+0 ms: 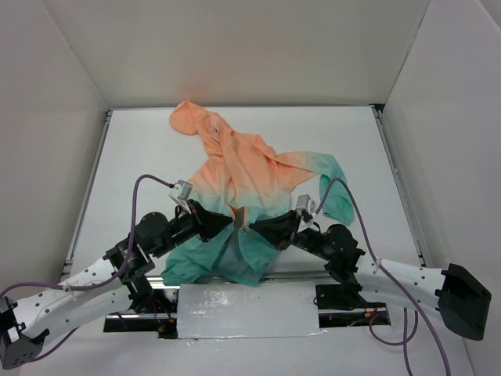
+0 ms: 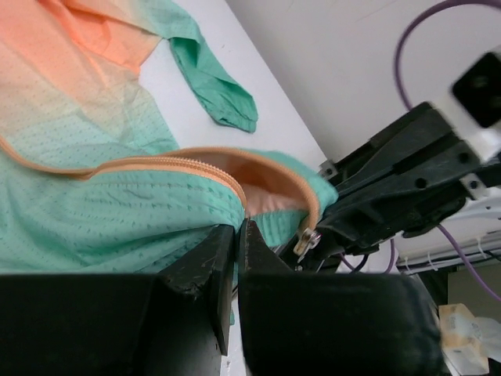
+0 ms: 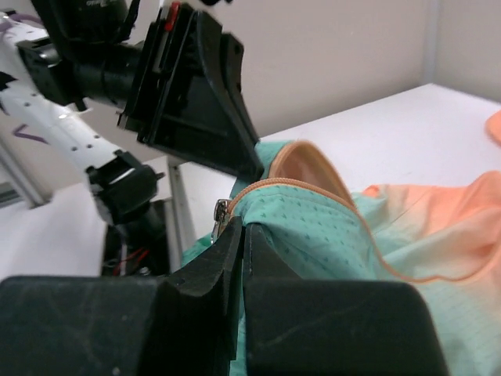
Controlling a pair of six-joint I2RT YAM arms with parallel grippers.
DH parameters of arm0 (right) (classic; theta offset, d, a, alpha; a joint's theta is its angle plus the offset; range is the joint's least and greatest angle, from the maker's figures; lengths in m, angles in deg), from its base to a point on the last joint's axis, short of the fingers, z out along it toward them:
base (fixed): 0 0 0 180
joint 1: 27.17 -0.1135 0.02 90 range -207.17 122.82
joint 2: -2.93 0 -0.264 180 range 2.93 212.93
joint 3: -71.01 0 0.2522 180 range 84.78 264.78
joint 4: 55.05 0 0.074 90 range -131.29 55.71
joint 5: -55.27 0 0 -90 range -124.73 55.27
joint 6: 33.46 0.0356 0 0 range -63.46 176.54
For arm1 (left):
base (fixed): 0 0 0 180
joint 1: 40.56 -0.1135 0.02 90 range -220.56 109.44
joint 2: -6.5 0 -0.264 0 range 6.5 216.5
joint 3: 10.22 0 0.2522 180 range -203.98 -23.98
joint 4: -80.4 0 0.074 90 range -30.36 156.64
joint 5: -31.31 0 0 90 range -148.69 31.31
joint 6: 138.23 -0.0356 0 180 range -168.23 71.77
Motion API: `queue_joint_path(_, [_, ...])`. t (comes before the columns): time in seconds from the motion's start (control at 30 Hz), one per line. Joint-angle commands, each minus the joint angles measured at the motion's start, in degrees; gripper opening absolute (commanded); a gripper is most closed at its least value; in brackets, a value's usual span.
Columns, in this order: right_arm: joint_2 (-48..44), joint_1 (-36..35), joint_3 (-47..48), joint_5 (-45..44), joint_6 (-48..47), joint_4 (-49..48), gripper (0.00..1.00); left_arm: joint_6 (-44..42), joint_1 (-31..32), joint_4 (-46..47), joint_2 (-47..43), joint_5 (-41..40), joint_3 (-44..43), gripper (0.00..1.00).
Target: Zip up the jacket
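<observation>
Two grippers are meeting at the bottom of the jacket, near the middle of the table's near edge. The jacket is lying spread out on the white table, front side up. Its hood is pointing toward the far edge, a bit left of the middle, and its hem is lying by the near edge. The cloth is thin and is showing tiny dots. It is looking peach-orange at the hood and shoulders and is turning teal toward the hem and the cuffs. One sleeve is stretching out toward the right edge, ending in a teal cuff. The orange zipper is running along the open front edge. The front is gaping a little at the bottom, showing a peach inside. A small silver zipper pull is hanging at the low end of the zipper.

The left gripper is squeezing tight on the teal cloth just under the zipper. The right gripper is squeezing tight too, pinching the teal cloth right beside the silver pull. The tips of both grippers are sitting very close together, facing each other, with a raised fold of the jacket between them.
</observation>
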Motion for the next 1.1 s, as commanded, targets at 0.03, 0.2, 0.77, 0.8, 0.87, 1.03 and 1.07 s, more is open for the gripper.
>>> queue_joint_path(0.03, [-1.8, -0.3, -3.8, 2.0, 9.3, -8.0, 0.0, -3.0, -0.1, 7.7, -1.0, 3.8, -1.7, 0.0])
queue_joint_path(0.2, [-3.6, -0.3, -4.2, -0.3, 17.6, -6.8, 0.0, -3.2, -0.1, 14.5, -2.5, 6.8, 0.9, 0.0])
queue_joint_path(0.77, [2.8, -0.3, -7.8, -1.2, 22.1, -21.4, 0.0, 4.3, -0.1, 20.7, -2.1, 10.6, 4.9, 0.0])
queue_joint_path(0.8, [3.3, -0.3, -7.9, -1.2, 22.2, -23.7, 0.0, 4.8, -0.1, 19.9, -2.1, 10.6, 4.8, 0.0])
queue_joint_path(0.87, [4.3, -0.3, -7.5, -0.7, 22.0, -24.7, 0.0, 6.6, -0.1, 19.0, -1.7, 10.4, 4.6, 0.0])
queue_joint_path(1.03, [5.7, -0.3, -6.5, -0.9, 21.3, -24.8, 0.0, 9.3, -0.2, 17.8, -1.5, 10.7, 4.9, 0.0])
queue_joint_path(1.07, [5.8, -0.3, -6.4, -0.9, 21.2, -25.0, 0.0, 9.6, -0.2, 17.7, -1.7, 10.6, 5.0, 0.0])
